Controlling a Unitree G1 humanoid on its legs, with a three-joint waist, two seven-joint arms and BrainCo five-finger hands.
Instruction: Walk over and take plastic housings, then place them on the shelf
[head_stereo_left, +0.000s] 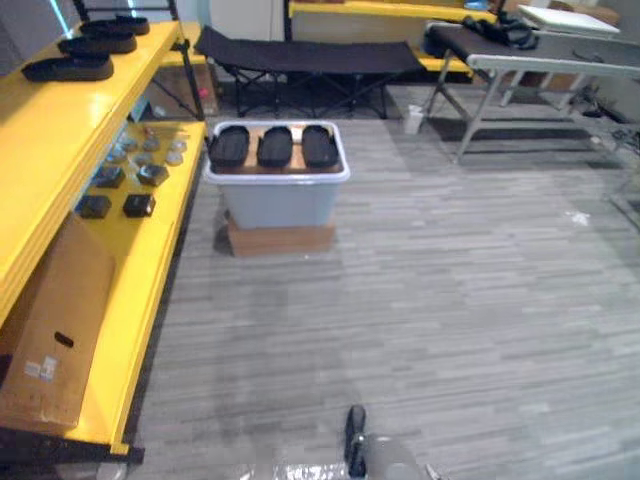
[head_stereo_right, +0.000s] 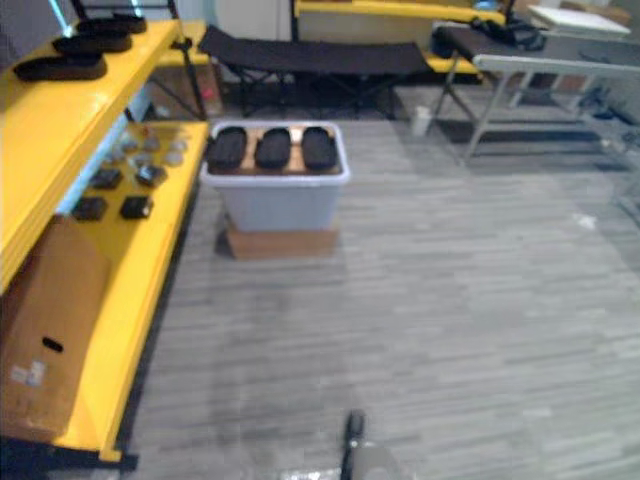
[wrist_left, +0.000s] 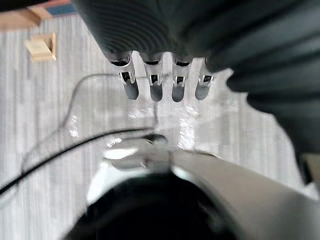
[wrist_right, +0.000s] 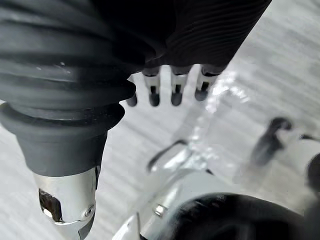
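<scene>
Three black oval plastic housings (head_stereo_left: 275, 146) lie side by side on a board across the top of a pale grey bin (head_stereo_left: 278, 200), which stands on a flat cardboard base some way ahead on the floor. Several more black housings (head_stereo_left: 68, 68) rest on the top level of the yellow shelf (head_stereo_left: 60, 140) along the left. My left hand (wrist_left: 156, 87) hangs over the floor with straight fingers and holds nothing. In its own wrist view my right hand (wrist_right: 175, 92) is open too, fingers straight and thumb apart, also empty.
The shelf's lower level carries small dark and grey parts (head_stereo_left: 140, 170) and a cardboard box (head_stereo_left: 50, 340). A black folding cot (head_stereo_left: 310, 55) stands behind the bin. A grey table (head_stereo_left: 540, 65) is at the back right, with a white cup (head_stereo_left: 413, 120) on the floor near its leg.
</scene>
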